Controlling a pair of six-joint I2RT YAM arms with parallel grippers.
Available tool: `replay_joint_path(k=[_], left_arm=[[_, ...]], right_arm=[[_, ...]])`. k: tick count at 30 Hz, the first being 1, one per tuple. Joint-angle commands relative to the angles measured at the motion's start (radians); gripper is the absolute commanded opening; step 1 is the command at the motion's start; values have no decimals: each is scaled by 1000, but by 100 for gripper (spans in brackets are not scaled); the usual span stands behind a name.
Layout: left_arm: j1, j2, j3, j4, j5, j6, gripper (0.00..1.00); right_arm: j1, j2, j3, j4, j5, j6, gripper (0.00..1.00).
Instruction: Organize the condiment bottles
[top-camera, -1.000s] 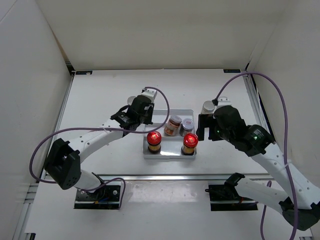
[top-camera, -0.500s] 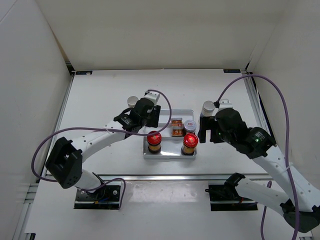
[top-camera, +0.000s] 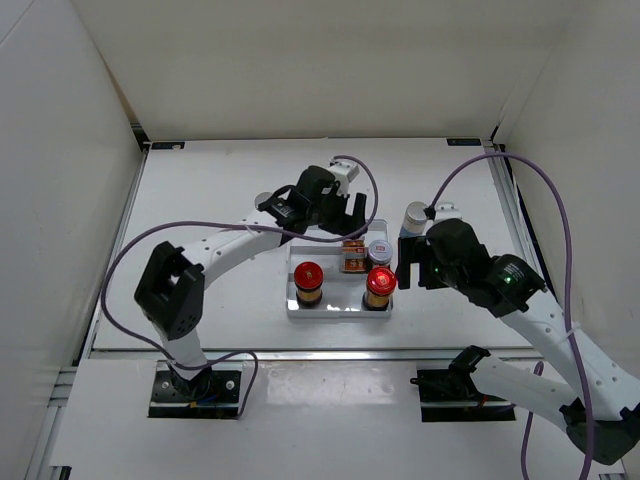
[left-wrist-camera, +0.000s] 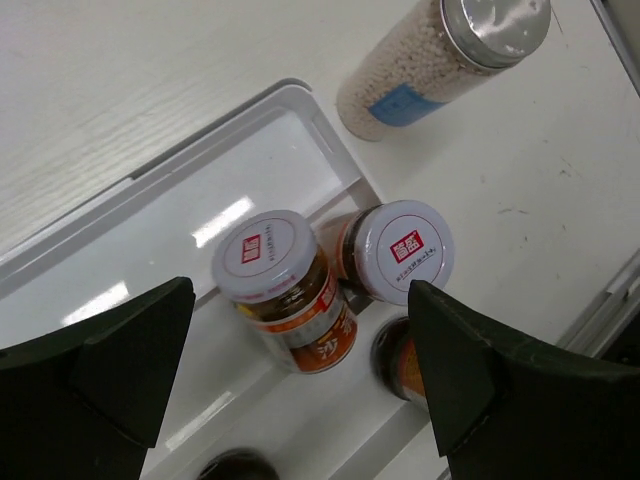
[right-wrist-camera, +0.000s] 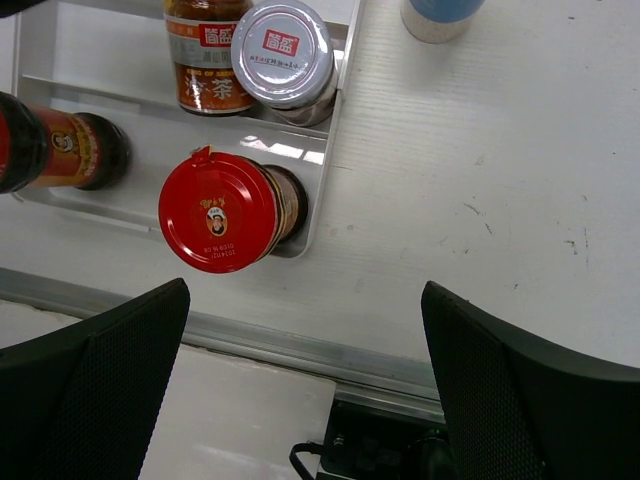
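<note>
While both jaws gape empty, the tray (top-camera: 340, 309) holds two red-capped jars (top-camera: 308, 272) and two short jars (top-camera: 378, 248), two taller jars (top-camera: 414, 214) outside.

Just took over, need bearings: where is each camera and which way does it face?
Top external: above and behind the robot, facing down at the table; left arm and right arm show.
Left wrist: faces down past the left fingers at two silver-lidded jars in the tray.
Right wrist: faces down past the right fingers at a red-capped jar.
Both wrist views share the silver-lidded jars.
</note>
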Motion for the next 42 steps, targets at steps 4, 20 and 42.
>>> replay_joint_path(k=[4,20,42], left_arm=[[4,120,92,-30,177,-58,96],[22,192,42,6,240,-105,83],[43,241,35,37,266,-124,84]], right_arm=[[5,-35,-27,-4,6,10,100],[5,-66,-45,-13,6,19,100],[5,-66,-54,-13,-3,19,100]])
